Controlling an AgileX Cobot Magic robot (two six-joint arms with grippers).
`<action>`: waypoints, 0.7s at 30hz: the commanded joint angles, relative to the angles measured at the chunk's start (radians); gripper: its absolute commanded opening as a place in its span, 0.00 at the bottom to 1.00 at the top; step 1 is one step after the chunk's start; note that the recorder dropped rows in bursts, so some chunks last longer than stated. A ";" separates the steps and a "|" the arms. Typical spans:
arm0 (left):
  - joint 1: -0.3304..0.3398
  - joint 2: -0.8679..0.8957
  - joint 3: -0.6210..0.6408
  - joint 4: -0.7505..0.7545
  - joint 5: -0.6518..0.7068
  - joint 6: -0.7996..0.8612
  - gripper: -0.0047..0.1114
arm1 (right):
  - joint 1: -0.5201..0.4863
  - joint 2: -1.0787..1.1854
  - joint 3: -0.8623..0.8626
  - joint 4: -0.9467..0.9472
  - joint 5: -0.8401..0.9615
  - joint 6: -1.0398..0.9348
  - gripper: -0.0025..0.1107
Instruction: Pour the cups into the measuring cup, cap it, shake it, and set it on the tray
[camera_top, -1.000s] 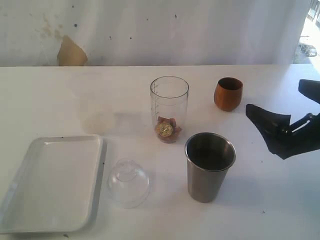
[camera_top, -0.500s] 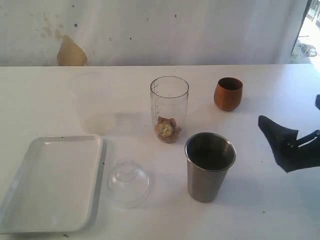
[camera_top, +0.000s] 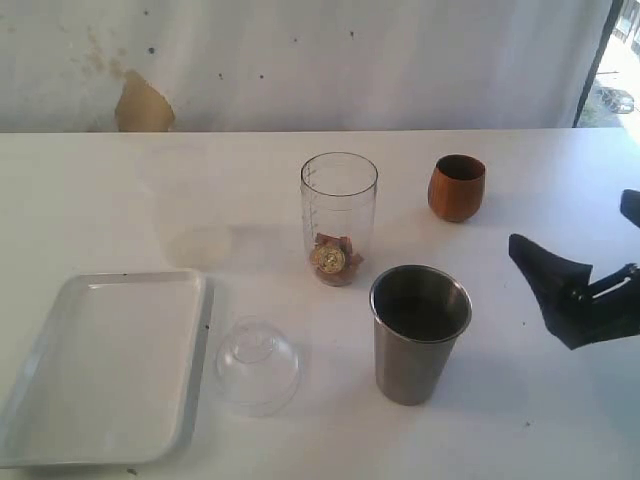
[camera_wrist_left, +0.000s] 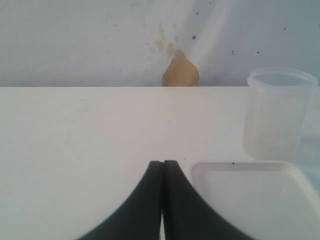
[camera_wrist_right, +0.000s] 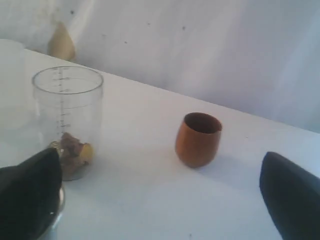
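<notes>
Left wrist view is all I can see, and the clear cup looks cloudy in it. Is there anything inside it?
Observer: No. The exterior view shows small brown and gold pieces at the bottom of a different cup, the measuring cup.
Operator: Where are the other two cups?
Observer: Both stand upright to its right in the exterior view. The steel cup is nearer the camera and the wooden cup is farther back.
Operator: And the right gripper?
Observer: The right gripper is open and holds nothing. It sits off to the right of the steel cup.
</notes>
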 joint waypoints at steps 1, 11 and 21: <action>-0.004 -0.005 0.005 0.001 0.002 0.000 0.04 | 0.001 -0.006 0.038 0.175 0.004 -0.154 0.95; -0.004 -0.005 0.005 0.001 0.002 0.000 0.04 | 0.203 -0.006 0.066 0.584 0.051 -0.526 0.95; -0.004 -0.005 0.005 0.001 0.002 0.000 0.04 | 0.381 -0.006 0.066 0.609 0.141 -0.546 0.95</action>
